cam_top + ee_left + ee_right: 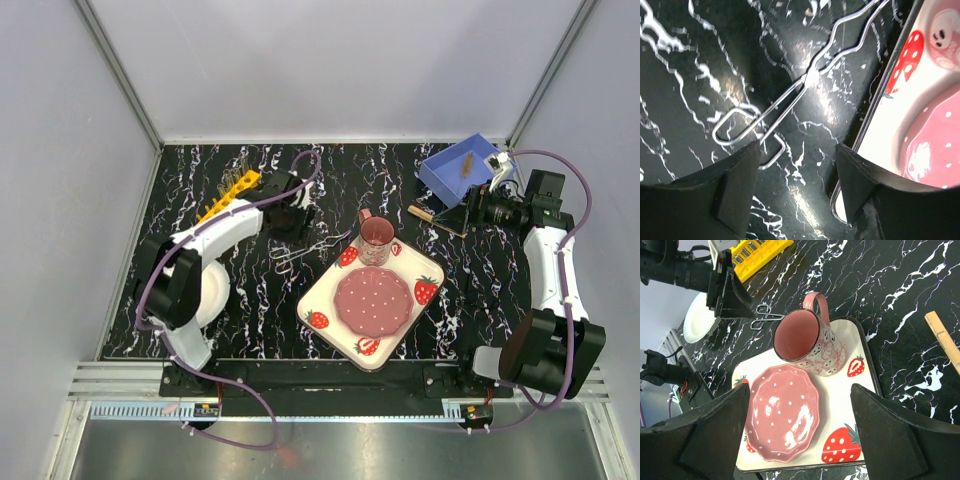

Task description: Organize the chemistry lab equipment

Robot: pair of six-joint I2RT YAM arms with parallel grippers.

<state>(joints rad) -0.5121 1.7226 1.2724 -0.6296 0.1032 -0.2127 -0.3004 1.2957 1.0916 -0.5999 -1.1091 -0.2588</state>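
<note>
Left gripper (797, 150): jaws spread, empty, held low over the loop handles of the wire crucible tongs (790, 95). Tongs: flat on the desk (700, 75), centre of the overhead frame, just left of the strawberry tray (325, 295). Right gripper (799, 389): jaws spread, empty, upper right, near the wooden clamp (944, 342). Step, as judged: pick-up of tongs. Next move calls for a descent to the desk and a close across the thin handles, clear of the tray rim.
</note>
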